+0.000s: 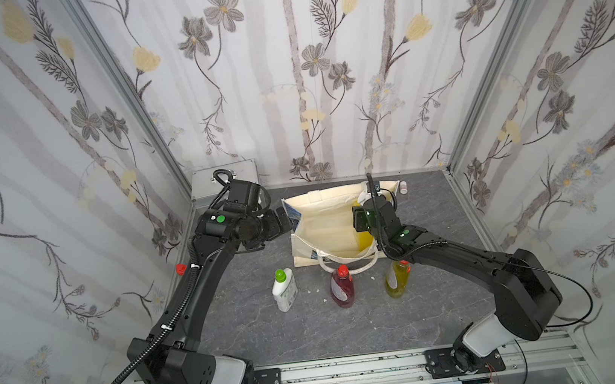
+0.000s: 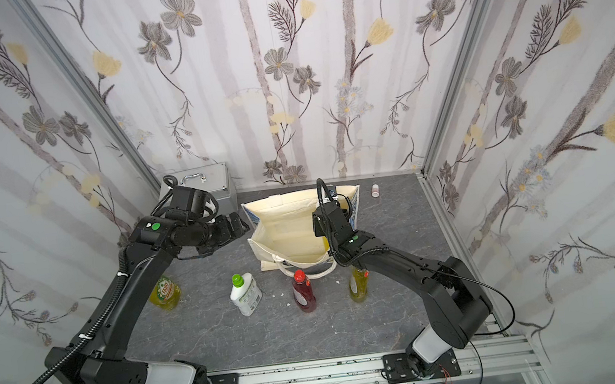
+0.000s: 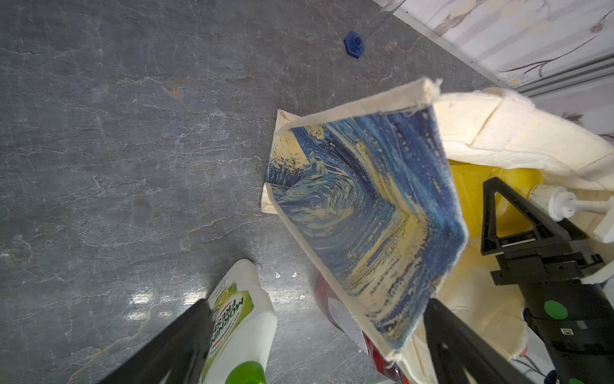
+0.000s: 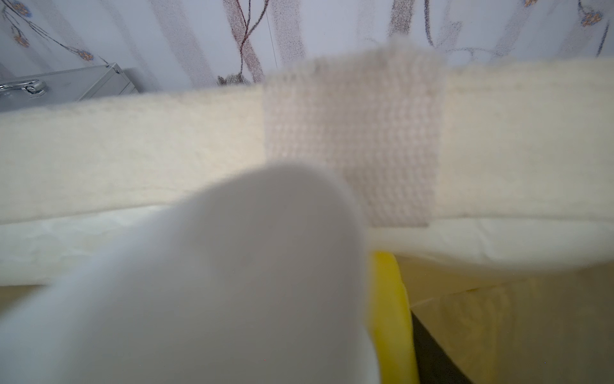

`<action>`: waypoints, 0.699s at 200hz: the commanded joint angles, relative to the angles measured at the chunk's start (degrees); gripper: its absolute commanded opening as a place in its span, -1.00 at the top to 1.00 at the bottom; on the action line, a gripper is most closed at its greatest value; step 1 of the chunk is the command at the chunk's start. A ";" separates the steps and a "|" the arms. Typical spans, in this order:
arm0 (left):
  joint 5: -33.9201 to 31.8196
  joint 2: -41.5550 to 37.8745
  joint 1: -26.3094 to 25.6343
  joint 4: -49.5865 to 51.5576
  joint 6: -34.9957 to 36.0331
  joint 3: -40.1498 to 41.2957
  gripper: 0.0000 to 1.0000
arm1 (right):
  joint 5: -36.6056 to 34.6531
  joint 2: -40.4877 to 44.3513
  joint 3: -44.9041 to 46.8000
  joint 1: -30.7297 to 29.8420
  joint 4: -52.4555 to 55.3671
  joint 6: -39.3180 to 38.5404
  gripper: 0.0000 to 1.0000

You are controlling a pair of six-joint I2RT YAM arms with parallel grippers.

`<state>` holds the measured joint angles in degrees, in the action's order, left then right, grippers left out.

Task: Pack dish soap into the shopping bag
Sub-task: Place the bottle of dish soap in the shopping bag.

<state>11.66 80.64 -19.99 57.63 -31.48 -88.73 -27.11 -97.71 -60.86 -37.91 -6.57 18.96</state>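
Though the big yellow pump bottle (image 3: 478,186) is inside the shopping bag (image 1: 321,219), four bottles remain on the table.
Left arm overhangs first yellow-green bottle (image 2: 166,294). Left gripper (image 1: 287,219) fingers apart astride bag wall. White bottle (image 1: 285,290), red bottle (image 1: 341,285), second yellow-green bottle (image 1: 397,278) stand out front. Right gripper (image 3: 508,202) in bag at pump, grip unclear.

Five dish soap bottles are in view: one big yellow pump bottle (image 3: 478,186), one white green-capped bottle (image 1: 285,291), one red bottle (image 1: 342,289), and two yellow-green ones, the right yellow-green bottle (image 1: 398,279) and the left yellow-green bottle (image 2: 166,294). There is one shopping bag (image 1: 324,218), one silver case (image 2: 210,180), one small white vial (image 1: 403,188) and one small blue hex-shaped piece (image 3: 354,45).
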 commanded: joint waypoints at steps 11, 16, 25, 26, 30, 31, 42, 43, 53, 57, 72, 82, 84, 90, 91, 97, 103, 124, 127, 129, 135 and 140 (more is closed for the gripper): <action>-0.07 0.25 0.04 -0.70 0.18 -0.57 -1.00 | -0.01 -0.95 -0.62 0.03 -4.31 1.34 -0.01; 0.02 0.25 -0.01 -0.76 0.19 -0.59 -1.00 | 0.12 -0.99 -0.51 0.03 -4.20 1.42 -0.01; 0.02 0.34 0.04 -0.68 0.15 -0.72 -1.00 | 0.22 -0.96 -0.33 0.03 -3.96 1.66 -0.01; 0.02 0.37 0.04 -0.72 0.17 -0.73 -1.00 | 0.22 -0.97 -0.32 0.03 -3.88 1.68 -0.02; 0.03 0.38 0.03 -0.76 0.18 -0.72 -1.00 | 0.28 -0.84 -0.16 0.03 -3.89 1.69 -0.01; 0.03 0.34 0.03 -0.76 0.19 -0.69 -1.00 | 0.30 -0.83 -0.11 0.03 -3.89 1.74 -0.01; 0.07 0.47 0.04 -0.73 0.15 -0.75 -1.00 | 0.33 -0.54 0.37 -0.06 -4.06 1.78 -0.01; 0.09 0.47 0.04 -0.70 0.17 -0.79 -1.00 | 0.27 -0.50 0.42 -0.06 -4.02 1.83 -0.01; 0.15 0.57 0.05 -0.77 0.20 -0.74 -1.00 | 0.33 -0.13 0.86 -0.07 -3.98 1.91 -0.03; 0.20 0.51 0.03 -0.83 0.04 -0.77 -1.00 | 0.38 0.09 1.04 -0.11 -4.12 1.95 -0.04; 0.29 0.73 0.04 -0.93 0.06 -0.80 -1.00 | 0.39 0.72 1.44 -0.15 -4.21 2.13 -0.16; 0.38 0.90 0.04 -1.09 -0.02 -0.75 -1.00 | 0.57 1.01 1.45 -0.15 -4.29 2.05 -0.27; 0.38 0.85 0.04 -1.06 -0.03 -0.77 -1.00 | 0.64 1.09 1.45 -0.15 -4.30 1.98 -0.29; 0.46 0.92 0.04 -1.07 -0.07 -0.75 -1.00 | 0.70 1.24 1.30 -0.21 -4.25 1.91 -0.34; 0.47 0.92 0.04 -1.05 -0.07 -0.75 -1.00 | 0.72 1.27 1.28 -0.22 -4.25 1.85 -0.35; 0.46 0.96 0.04 -1.16 -0.19 -0.82 -1.00 | 0.70 1.38 1.30 -0.23 -4.40 1.62 -0.41; 0.55 1.08 0.05 -1.25 -0.22 -0.79 -1.00 | 0.90 1.54 1.19 -0.24 -4.46 1.48 -0.46; 0.66 1.17 0.01 -1.35 -0.41 -0.85 -1.00 | 1.69 1.85 0.88 -0.23 -4.86 1.00 -0.57; 0.72 1.11 0.01 -1.43 -0.42 -0.85 -1.00 | 1.78 1.98 0.79 -0.23 -4.81 0.91 -0.58; 0.69 1.14 -0.04 -1.43 -0.42 -0.86 -1.00 | 1.79 1.99 0.76 -0.23 -4.80 0.91 -0.58; 0.82 1.26 -0.03 -1.42 -0.49 -0.86 -1.00 | 1.90 2.02 0.58 -0.23 -4.79 0.89 -0.61; 0.82 1.26 -0.06 -1.54 -0.51 -0.88 -1.00 | 2.15 2.15 0.55 -0.23 -4.98 0.72 -0.63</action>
<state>12.27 81.71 -19.99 57.21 -31.51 -89.03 -26.65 -95.98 -59.68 -38.06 -9.02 19.86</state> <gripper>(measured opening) 0.995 0.796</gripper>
